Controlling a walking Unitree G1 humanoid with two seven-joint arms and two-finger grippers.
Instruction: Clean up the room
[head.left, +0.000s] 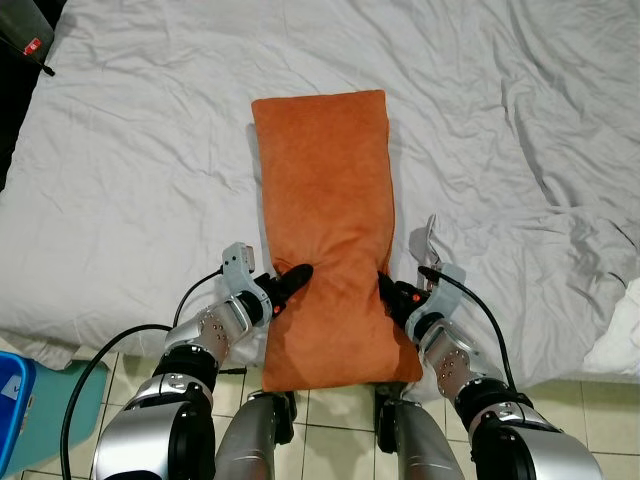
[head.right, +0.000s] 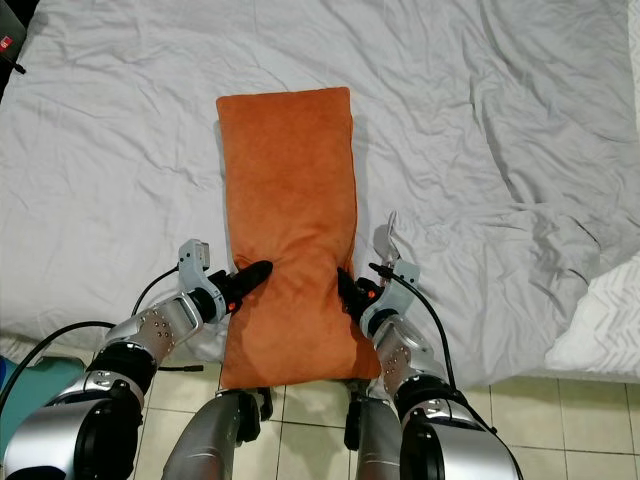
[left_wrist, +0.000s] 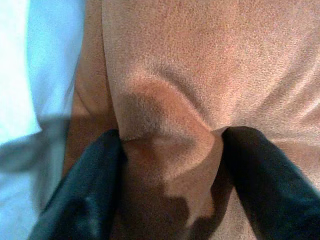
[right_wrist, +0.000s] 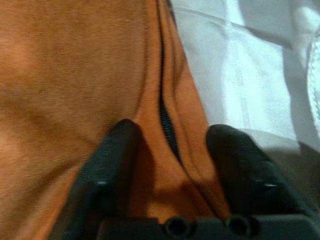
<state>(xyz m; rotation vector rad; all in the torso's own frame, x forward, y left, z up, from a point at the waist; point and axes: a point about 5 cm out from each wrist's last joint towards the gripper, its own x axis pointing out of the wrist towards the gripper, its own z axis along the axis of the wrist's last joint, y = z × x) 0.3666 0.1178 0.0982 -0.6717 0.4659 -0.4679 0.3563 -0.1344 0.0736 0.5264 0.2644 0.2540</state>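
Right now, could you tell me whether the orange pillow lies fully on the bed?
No. The orange pillow overhangs the bed edge, its near end above floor tiles, pinched from both sides.

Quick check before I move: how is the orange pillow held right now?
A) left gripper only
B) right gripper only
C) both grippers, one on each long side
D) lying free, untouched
C: the left gripper and the right gripper each pinch a side of the orange pillow on the bed.
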